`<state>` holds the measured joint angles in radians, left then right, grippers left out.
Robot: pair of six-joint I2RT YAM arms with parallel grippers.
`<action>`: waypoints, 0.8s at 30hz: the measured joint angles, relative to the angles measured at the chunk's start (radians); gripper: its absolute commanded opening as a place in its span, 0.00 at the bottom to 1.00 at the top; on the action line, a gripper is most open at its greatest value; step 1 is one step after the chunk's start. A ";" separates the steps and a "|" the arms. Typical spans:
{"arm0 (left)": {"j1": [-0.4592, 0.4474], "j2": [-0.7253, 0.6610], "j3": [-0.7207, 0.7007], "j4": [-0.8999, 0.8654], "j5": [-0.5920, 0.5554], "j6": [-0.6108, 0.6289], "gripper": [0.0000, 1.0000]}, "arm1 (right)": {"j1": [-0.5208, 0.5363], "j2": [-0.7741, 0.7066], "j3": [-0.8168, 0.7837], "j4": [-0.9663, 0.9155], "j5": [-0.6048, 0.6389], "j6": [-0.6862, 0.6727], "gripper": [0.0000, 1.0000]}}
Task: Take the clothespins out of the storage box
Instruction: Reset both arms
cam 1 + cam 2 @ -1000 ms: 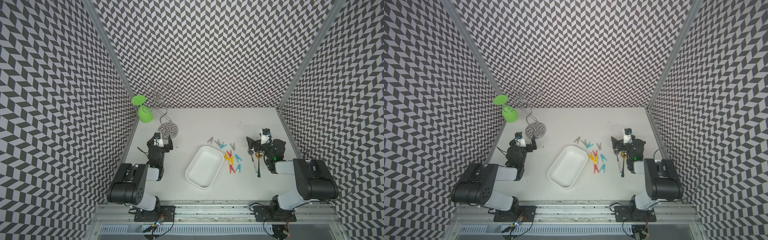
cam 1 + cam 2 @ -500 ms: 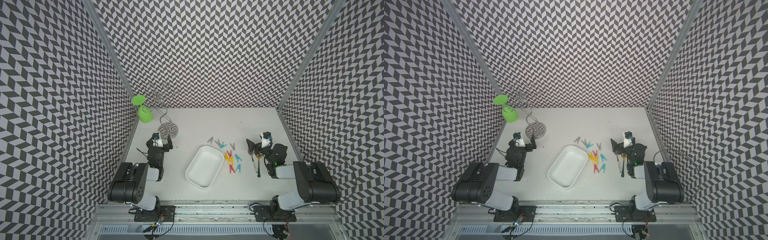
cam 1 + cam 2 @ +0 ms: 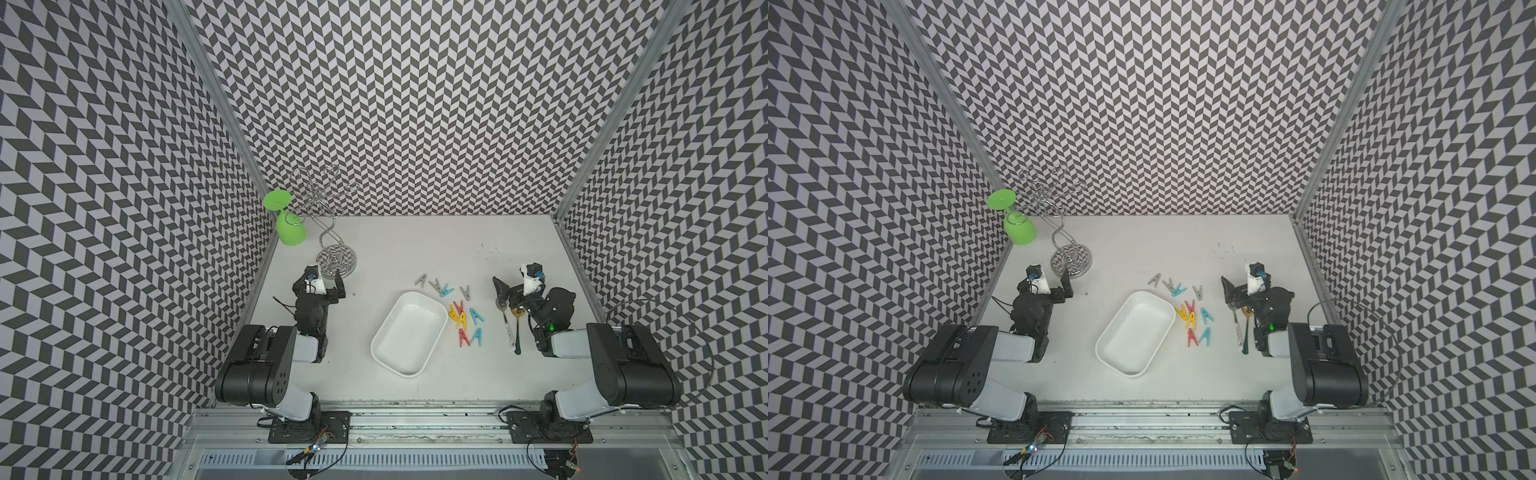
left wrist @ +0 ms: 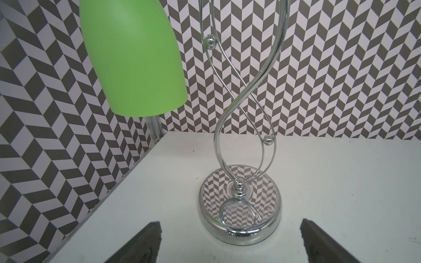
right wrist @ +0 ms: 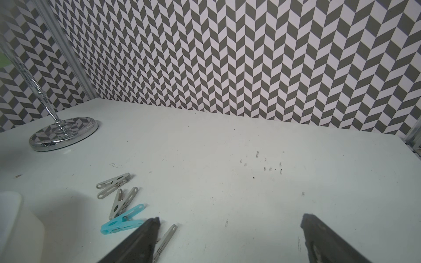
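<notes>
**Top views, catalogue of the cell**

- **Storage box** (image 3: 409,332): centre of frame, white, nothing in it.
- **Clothespins** (image 3: 462,321): all lie on the surface (image 3: 415,249), strewn just right of the box's upper right edge. The greys and one blue are uppermost, with yellow, red and blue below. None has shifted over the last second.
- **Right gripper** (image 5: 231,218): right of the pins, jaws spread wide, holding nothing. Its arm has drawn back a little toward its base at lower right. I read that as a retreat after the last release.
- **Left gripper** (image 4: 230,224): left of centre, jaws equally wide, empty and unmoved. It faces the chrome stand (image 4: 239,205) that carries the green glass (image 4: 132,57).
- **Two spoons** (image 3: 508,328): beside the right gripper, untouched.
- **Verdict:** the box is empty, with pins and spoons still on the table.
</notes>
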<state>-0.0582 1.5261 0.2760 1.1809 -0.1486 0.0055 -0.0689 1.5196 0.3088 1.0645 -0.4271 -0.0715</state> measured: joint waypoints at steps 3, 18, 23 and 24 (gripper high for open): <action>0.000 0.000 0.000 0.000 0.000 0.000 1.00 | 0.000 0.000 0.001 0.000 0.000 0.000 1.00; 0.002 0.000 0.000 0.000 0.000 0.000 1.00 | 0.005 0.000 0.016 -0.009 0.012 0.000 0.99; 0.002 0.002 0.000 0.000 0.001 0.000 1.00 | 0.007 0.000 0.016 -0.009 0.012 0.000 0.99; 0.002 0.004 0.000 0.000 0.001 0.000 1.00 | 0.007 0.000 0.016 -0.009 0.012 0.000 0.99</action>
<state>-0.0563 1.5299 0.2760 1.1809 -0.1478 0.0055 -0.0620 1.5196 0.3252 1.0557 -0.4152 -0.0715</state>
